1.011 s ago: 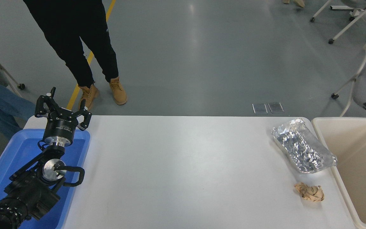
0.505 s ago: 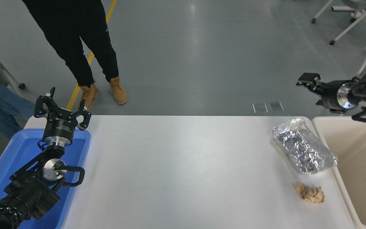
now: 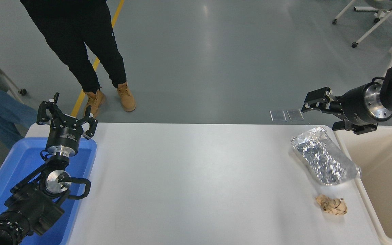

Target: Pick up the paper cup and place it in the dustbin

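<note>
Leftmost, the left gripper (image 3: 67,114) is parked above a blue tray (image 3: 12,170) at the counter's (image 3: 189,183) nine o'clock, fingers spread and empty. A person's legs (image 3: 90,58) stand beyond the far edge. At three o'clock lies a foil tray (image 3: 323,160), with a crumpled paper ball (image 3: 332,206) at four o'clock. The right gripper (image 3: 318,107) hovers over the dustbin's (image 3: 386,190) far corner at two o'clock, fingers spread and holding nothing. No paper cup is visible.

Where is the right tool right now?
In the head view, the right tool is at the upper right, raised over the table's far right corner, beyond the foil tray and just left of the dustbin, open and empty.
</note>
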Robot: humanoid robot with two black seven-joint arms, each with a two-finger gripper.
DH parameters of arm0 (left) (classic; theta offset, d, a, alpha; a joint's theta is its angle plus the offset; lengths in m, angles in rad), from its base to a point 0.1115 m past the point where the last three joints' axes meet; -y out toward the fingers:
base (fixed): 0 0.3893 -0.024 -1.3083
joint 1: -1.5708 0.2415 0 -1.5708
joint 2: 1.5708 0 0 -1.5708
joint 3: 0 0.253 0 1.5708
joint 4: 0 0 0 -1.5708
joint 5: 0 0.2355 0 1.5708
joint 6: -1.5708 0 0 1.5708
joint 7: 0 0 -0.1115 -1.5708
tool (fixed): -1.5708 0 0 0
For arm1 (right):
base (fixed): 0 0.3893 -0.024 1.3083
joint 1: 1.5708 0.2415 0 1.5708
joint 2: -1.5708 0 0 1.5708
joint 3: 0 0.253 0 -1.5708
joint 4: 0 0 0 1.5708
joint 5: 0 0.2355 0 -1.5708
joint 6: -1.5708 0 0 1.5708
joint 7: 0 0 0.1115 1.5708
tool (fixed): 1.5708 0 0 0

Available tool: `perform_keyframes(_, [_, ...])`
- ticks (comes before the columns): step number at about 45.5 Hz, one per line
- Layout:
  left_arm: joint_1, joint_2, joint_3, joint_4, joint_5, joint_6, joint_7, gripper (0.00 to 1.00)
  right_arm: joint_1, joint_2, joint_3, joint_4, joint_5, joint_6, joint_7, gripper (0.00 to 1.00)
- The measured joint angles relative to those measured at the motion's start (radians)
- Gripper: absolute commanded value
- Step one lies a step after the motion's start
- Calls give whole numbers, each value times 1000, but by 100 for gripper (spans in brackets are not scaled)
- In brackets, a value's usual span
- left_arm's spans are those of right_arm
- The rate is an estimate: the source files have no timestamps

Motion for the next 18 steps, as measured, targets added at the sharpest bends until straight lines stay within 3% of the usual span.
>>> perform_keyframes(18, [0, 0, 0, 0, 0, 0, 0, 99, 40, 108, -16, 33, -17, 60, -7, 100])
